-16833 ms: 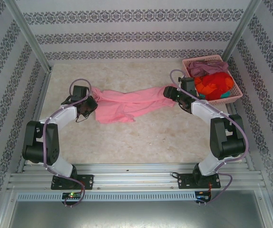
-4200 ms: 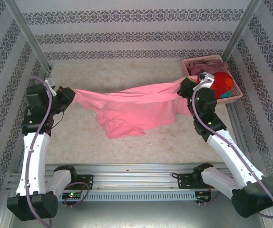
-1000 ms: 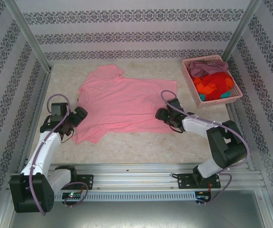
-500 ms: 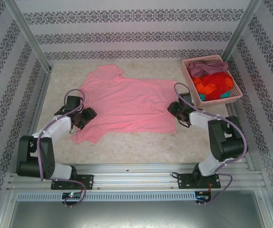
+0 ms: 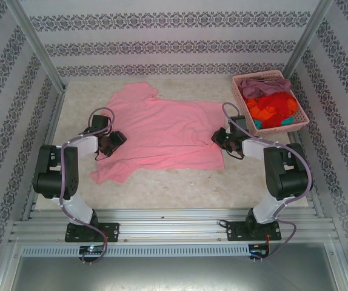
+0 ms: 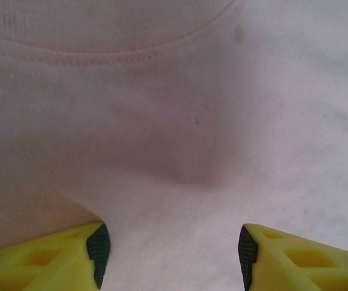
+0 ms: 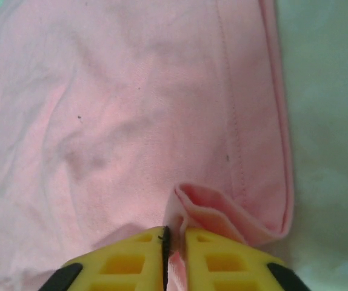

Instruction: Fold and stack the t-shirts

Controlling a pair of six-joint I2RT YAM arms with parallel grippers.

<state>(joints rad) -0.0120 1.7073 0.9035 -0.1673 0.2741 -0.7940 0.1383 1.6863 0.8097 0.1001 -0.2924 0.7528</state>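
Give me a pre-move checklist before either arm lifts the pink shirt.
1. Right gripper pinching the pink t-shirt at its hem: ok.
2. Left gripper closed on cloth: not ok, jaws apart over fabric near the collar.
3. Shirt lying spread on the table: ok.
4. Basket apart from the shirt: ok.
5. Right pinch holds one layer only: cannot tell.

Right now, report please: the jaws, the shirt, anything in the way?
Left jaws open over pink t-shirt. Right jaws shut on its pinched edge. Shirt spread flat; basket apart, far right.
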